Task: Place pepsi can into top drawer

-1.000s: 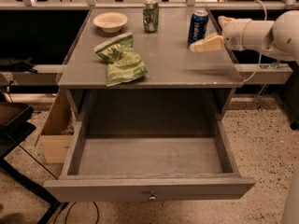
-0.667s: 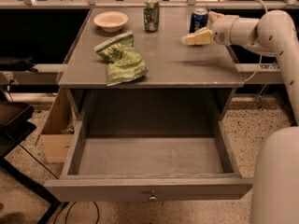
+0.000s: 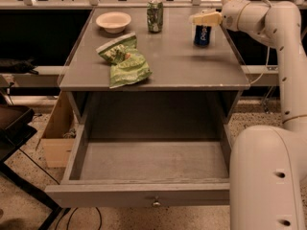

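The pepsi can [image 3: 202,34], dark blue with a white and red logo, stands upright at the back right of the grey tabletop [image 3: 192,66]. My gripper [image 3: 205,18] reaches in from the right and sits right at the can's top, covering its lid. The top drawer [image 3: 139,194] is pulled fully open below the tabletop. Its grey inside is bare, and its small round knob [image 3: 156,203] shows on the front panel.
A green can [image 3: 154,15] and a white bowl [image 3: 113,21] stand at the back of the tabletop. A crumpled green chip bag [image 3: 125,60] lies left of centre. A cardboard box [image 3: 55,135] and a black chair [image 3: 14,123] are to the left. My white body [image 3: 268,176] fills the lower right.
The gripper has moved from the can's right side in to its top, with the arm bent in further. The can has stayed upright in place.
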{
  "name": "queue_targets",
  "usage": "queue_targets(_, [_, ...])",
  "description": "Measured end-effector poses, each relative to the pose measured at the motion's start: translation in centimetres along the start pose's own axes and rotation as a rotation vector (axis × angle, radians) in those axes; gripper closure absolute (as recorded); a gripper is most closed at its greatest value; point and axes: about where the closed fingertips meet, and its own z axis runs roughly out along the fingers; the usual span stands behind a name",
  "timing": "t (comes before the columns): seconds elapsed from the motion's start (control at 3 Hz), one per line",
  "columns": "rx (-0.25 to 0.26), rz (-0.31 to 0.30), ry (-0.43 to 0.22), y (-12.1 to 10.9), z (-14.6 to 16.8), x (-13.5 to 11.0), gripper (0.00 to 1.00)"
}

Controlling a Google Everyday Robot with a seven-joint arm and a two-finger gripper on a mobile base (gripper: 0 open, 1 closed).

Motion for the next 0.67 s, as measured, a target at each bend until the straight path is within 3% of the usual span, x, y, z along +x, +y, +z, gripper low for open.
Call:
queue_targets(0.33, [0.002, -0.004, -0.003, -0.08, -0.06, -0.31, 0.0])
queue_targets(0.67, [0.003, 0.012, 0.043, 0.28, 0.2, 0.49, 0.0])
